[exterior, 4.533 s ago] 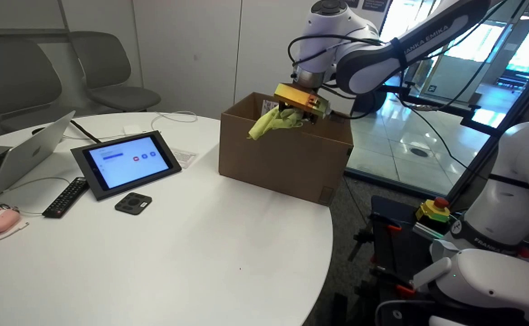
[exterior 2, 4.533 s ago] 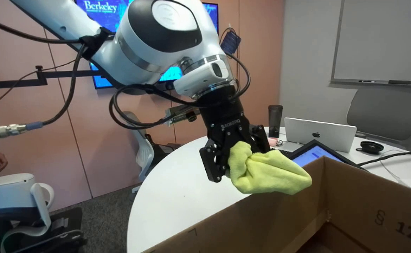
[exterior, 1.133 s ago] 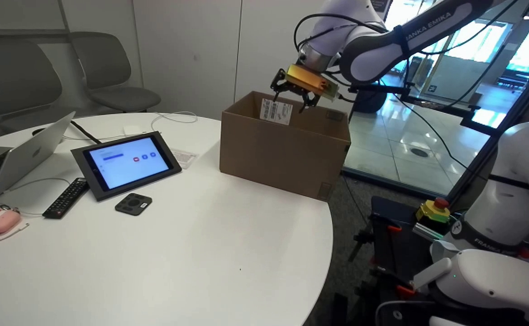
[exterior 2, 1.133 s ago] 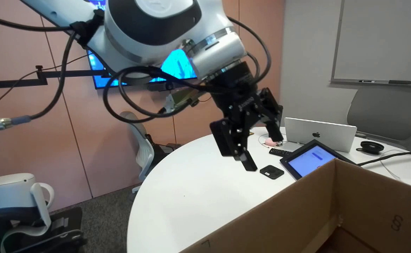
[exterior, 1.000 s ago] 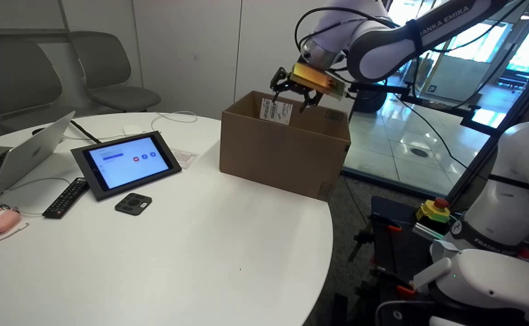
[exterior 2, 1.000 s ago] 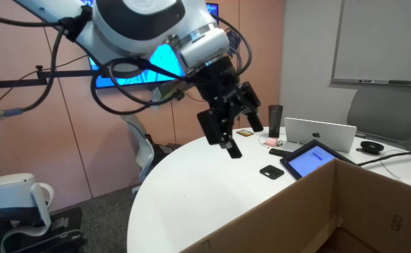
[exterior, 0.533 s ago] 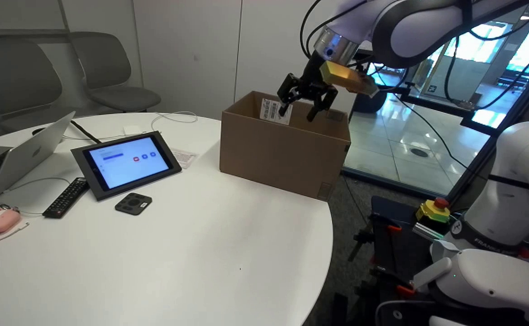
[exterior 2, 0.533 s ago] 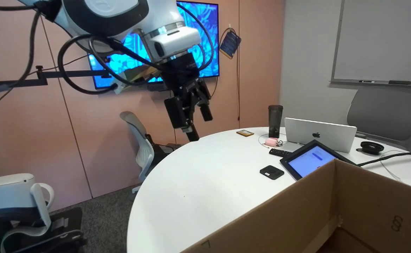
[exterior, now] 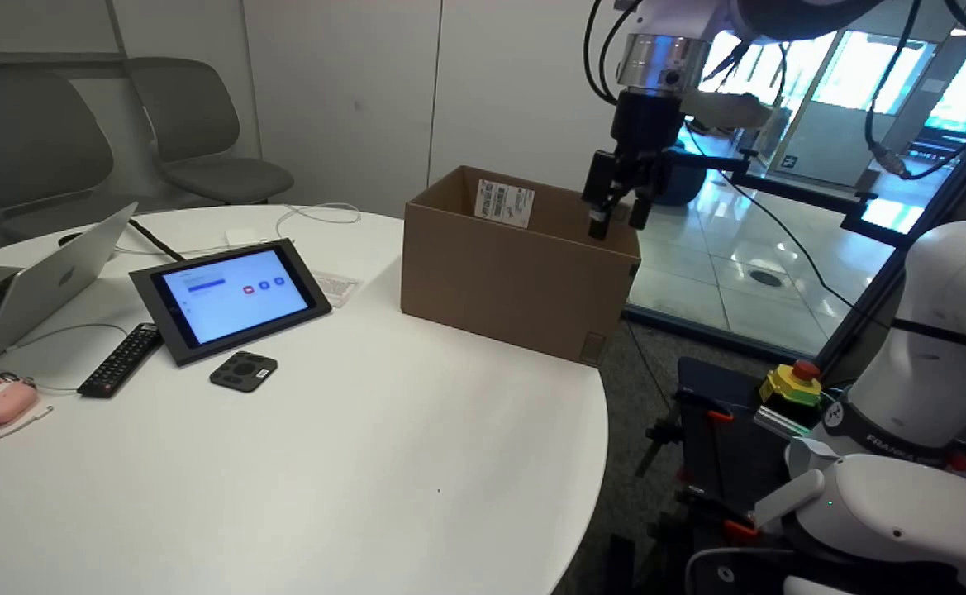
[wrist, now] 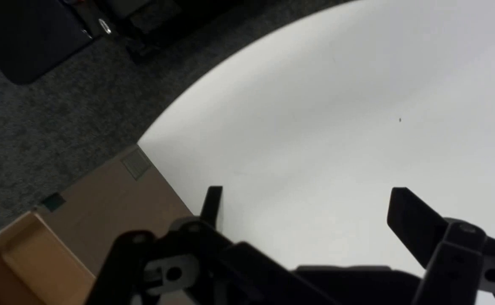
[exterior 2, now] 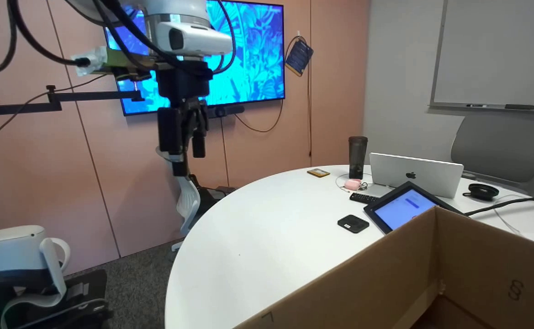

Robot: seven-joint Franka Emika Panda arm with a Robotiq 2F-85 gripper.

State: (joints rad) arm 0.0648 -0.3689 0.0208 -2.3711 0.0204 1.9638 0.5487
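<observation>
My black gripper stands open with its fingers pointing down and nothing between them. It hangs in the air above the white table, near the table's curved edge. In the wrist view the gripper has its two fingertips wide apart over the bare white tabletop. The open cardboard box is the nearest thing, standing at the table's edge; its wall shows at lower left in the wrist view. Most of the box's floor is hidden. No cloth shows in any current view.
A tablet on a stand, a laptop, a remote, a small black device and a pink case lie across the table. A dark tumbler stands farther back. An emergency stop button sits by the robot's base.
Earliest, the gripper held a yellow-green cloth at the box; by a second ago it was open and without it. Since then it has swung away from the box and turned upright.
</observation>
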